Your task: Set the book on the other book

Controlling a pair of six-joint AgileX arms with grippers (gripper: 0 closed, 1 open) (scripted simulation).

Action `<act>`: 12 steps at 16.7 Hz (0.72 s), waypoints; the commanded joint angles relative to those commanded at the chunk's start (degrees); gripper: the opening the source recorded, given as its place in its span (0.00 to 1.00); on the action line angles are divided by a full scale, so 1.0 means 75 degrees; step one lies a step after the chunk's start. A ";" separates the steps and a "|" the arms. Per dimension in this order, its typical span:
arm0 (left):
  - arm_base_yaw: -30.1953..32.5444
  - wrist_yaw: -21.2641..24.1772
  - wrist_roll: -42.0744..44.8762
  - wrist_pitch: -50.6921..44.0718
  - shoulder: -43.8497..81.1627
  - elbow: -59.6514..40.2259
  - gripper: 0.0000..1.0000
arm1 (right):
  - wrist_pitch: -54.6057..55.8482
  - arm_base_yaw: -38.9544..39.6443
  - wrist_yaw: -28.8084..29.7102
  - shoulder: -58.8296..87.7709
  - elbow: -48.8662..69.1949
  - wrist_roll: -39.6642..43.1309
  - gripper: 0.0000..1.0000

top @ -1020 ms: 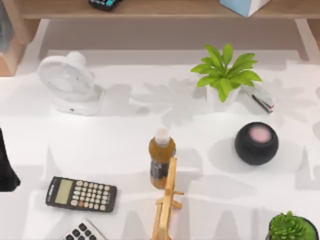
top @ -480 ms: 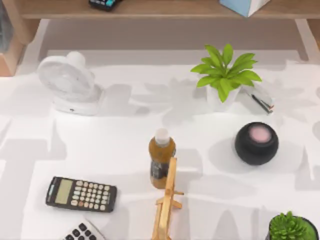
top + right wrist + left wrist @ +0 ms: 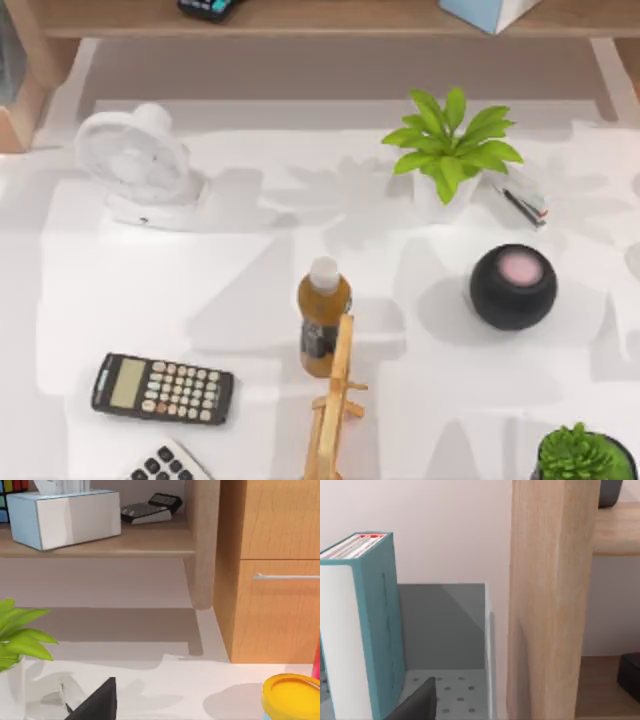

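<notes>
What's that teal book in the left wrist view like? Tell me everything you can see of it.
The book stands upright, a thick hardback with a teal cover, a white face turned toward the camera and pale page edges at its top marked with a little red. It rests on a grey speckled surface against a grey backing, apart from the wooden post.

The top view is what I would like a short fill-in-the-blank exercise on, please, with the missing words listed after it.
1. The bottle with the white cap stands right behind a ____ stand.
2. The white fan sits toward the table's ____ side.
3. The dark round speaker has a ____ top.
4. The black calculator lies to the ____ of the bottle.

Missing words: wooden; left; pink; left
</notes>
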State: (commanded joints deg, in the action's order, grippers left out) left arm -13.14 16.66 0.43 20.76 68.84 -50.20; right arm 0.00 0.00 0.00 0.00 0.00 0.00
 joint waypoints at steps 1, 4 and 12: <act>-0.0162 0.0158 0.0004 0.0219 0.0814 -0.0534 1.00 | 0.0000 0.0000 0.0000 0.0000 0.0000 0.0000 1.00; -0.0617 0.0578 0.0008 0.0819 0.3065 -0.2003 1.00 | 0.0000 0.0000 0.0000 0.0000 0.0000 0.0000 1.00; -0.1327 0.1168 -0.0042 0.1703 0.6242 -0.4172 1.00 | 0.0000 0.0000 0.0000 0.0000 0.0000 0.0000 1.00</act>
State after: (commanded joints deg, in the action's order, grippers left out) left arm -23.10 25.41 0.11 33.53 115.66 -81.49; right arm 0.00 0.00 0.00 0.00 0.00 0.00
